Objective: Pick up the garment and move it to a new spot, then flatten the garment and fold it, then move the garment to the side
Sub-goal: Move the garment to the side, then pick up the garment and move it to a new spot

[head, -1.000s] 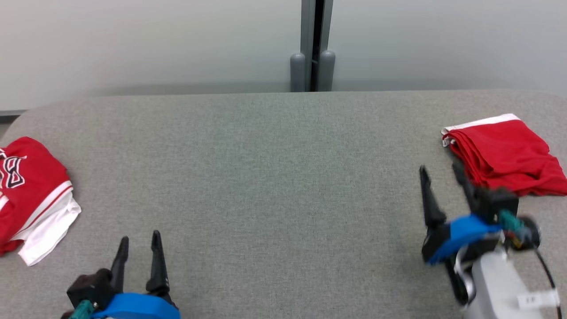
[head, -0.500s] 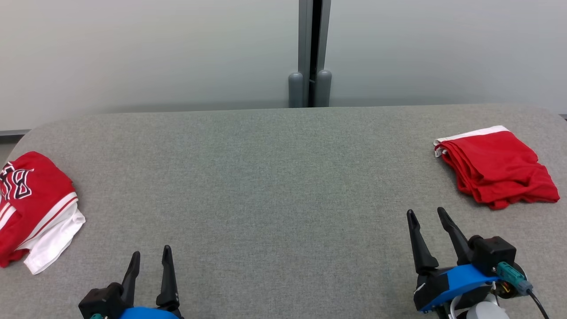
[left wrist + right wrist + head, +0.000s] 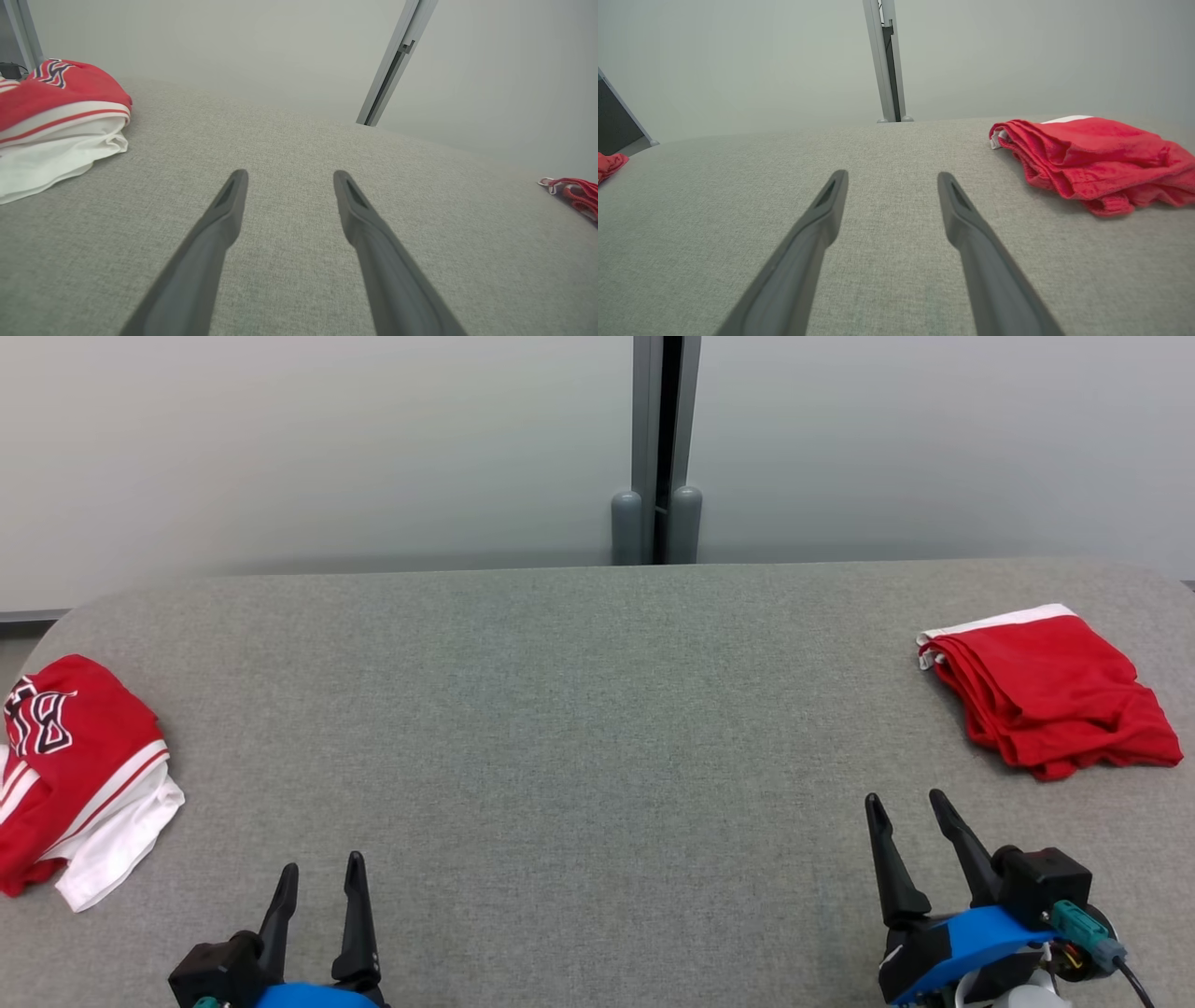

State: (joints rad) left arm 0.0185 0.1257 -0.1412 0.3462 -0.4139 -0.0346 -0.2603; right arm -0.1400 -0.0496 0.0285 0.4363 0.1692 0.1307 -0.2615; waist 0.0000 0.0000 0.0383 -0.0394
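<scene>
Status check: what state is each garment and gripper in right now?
red garment: folded, lying on the right side of the table, nothing gripping it.
red-and-white jersey: loosely bunched at the table's left edge, nothing gripping it.
left gripper: open, empty.
right gripper: open, empty, short of the red garment.

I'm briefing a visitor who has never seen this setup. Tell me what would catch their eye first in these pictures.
Two bright red garments stand out on the grey table: a folded red garment with a white band near the right edge, and a bunched red and white jersey with lettering at the left edge. At the near edge, the left gripper and right gripper are both open and hold nothing.
</scene>
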